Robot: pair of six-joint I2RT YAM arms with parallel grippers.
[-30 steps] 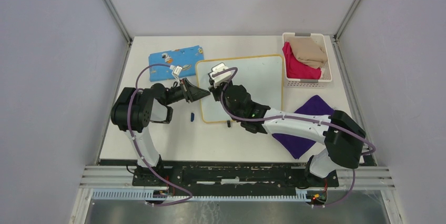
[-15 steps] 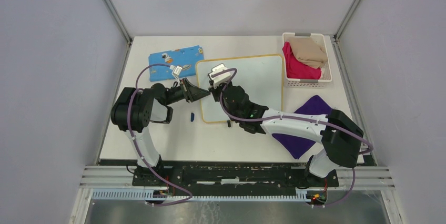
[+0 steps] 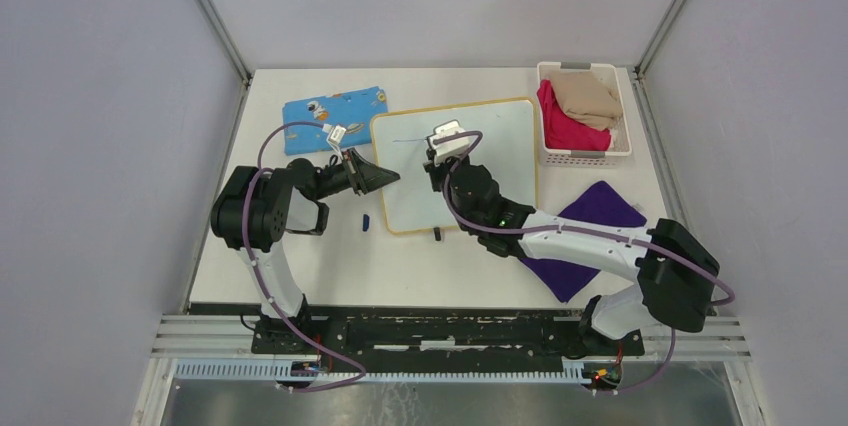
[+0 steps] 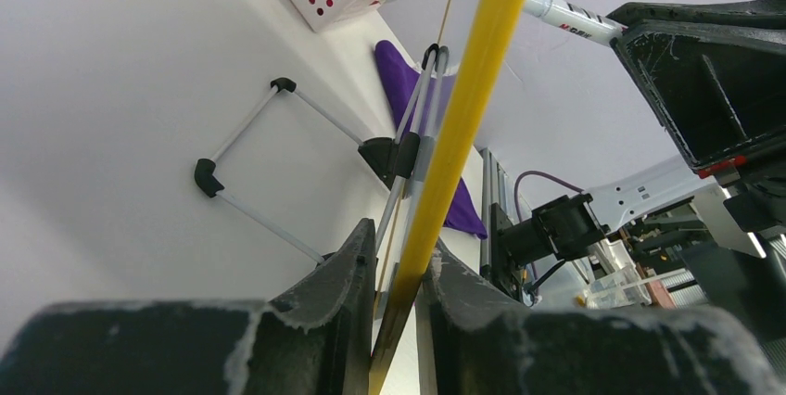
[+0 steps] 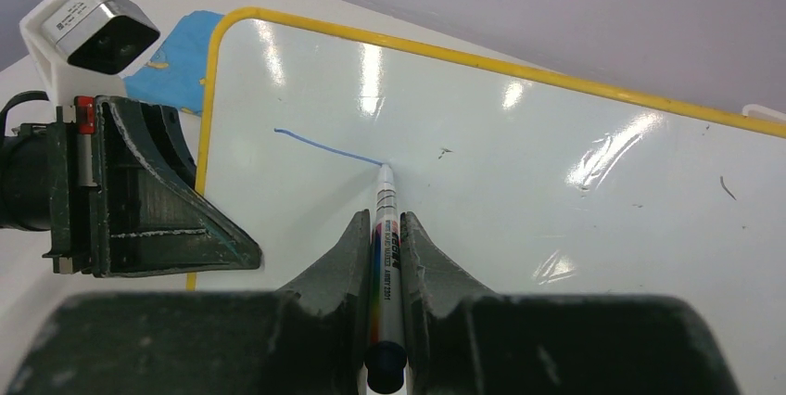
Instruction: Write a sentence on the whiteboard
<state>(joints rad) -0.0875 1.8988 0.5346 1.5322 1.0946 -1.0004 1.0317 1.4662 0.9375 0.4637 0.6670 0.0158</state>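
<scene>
One short blue stroke [image 5: 324,146] on whiteboard [image 3: 500,146], which lies mid-table [image 3: 300,266]; rest unwritten. Up top, right gripper [image 5: 382,222] pinches marker [image 5: 385,193], tip touching board at stroke end. Meanwhile left gripper [image 4: 399,251] clamps yellow rim [image 4: 463,89] at board's left edge. Imo: light even pressure, board held steady, small letters.

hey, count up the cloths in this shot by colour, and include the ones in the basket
Blue patterned cloth: 1
Purple cloth: 1
Red cloth: 1, in the basket
Tan cloth: 1, in the basket
Total: 4
</scene>
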